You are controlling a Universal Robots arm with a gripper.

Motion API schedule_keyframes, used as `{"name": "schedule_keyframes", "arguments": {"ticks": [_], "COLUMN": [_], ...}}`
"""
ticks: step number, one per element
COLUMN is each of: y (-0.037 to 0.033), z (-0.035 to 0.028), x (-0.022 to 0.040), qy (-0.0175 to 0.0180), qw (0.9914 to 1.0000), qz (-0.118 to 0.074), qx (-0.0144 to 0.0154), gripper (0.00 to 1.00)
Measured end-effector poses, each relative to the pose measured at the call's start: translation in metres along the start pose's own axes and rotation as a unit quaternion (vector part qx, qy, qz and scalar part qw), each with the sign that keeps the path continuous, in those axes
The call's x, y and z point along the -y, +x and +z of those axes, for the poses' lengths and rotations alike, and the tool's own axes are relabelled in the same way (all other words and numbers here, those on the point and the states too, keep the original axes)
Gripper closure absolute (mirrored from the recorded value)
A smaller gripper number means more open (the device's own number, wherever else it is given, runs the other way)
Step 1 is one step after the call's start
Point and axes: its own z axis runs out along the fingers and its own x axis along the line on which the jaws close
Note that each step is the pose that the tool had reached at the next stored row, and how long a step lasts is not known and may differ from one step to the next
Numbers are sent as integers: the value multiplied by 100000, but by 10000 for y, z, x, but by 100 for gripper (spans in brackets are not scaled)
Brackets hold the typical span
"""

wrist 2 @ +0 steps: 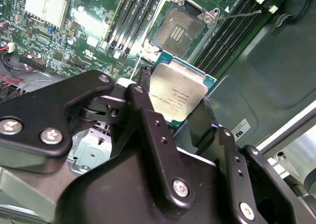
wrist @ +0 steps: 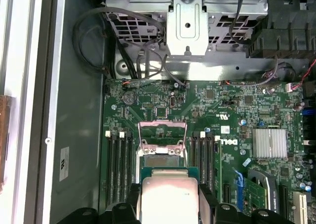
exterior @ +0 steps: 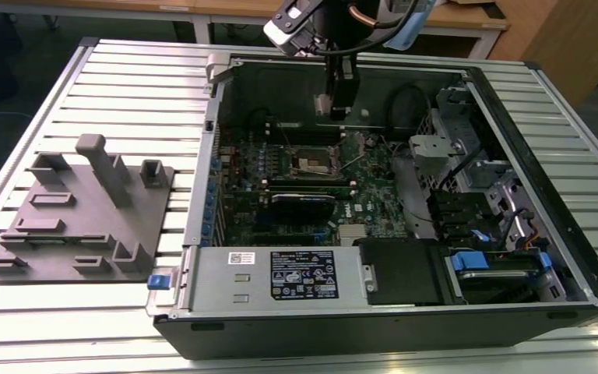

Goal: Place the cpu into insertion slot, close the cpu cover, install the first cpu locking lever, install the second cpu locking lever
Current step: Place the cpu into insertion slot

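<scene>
My gripper hangs inside the open computer case, shut on the cpu, a flat square chip with a silver-grey top. In both wrist views black fingers clamp it on two opposite edges. The cpu hovers just short of the insertion slot, a dark-framed socket with a pale grid centre on the green board. The cpu cover stands raised at the slot's far side. A thin wire locking lever sticks out beside the socket. The exterior view puts the slot below the gripper.
Long black memory slots flank the socket on both sides. A finned heatsink and a black card lie nearby. The power supply box fills the case front. Drive cages are at the exterior view's right, a grey fixture board at its left.
</scene>
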Motion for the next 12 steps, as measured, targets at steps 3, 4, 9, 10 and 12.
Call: {"name": "schedule_keyframes", "arguments": {"ticks": [3, 4, 9, 10, 12], "y": [0, 0, 0, 0, 0], "z": [4, 5, 7, 6, 7], "x": [0, 0, 0, 0, 0], "qy": [-1, -1, -8, -4, -7], "qw": [100000, 100000, 99999, 99999, 99999], "qz": [119, 167, 347, 350, 360], "qx": [9, 13, 25, 27, 26], "gripper": [46, 46, 46, 46, 46]}}
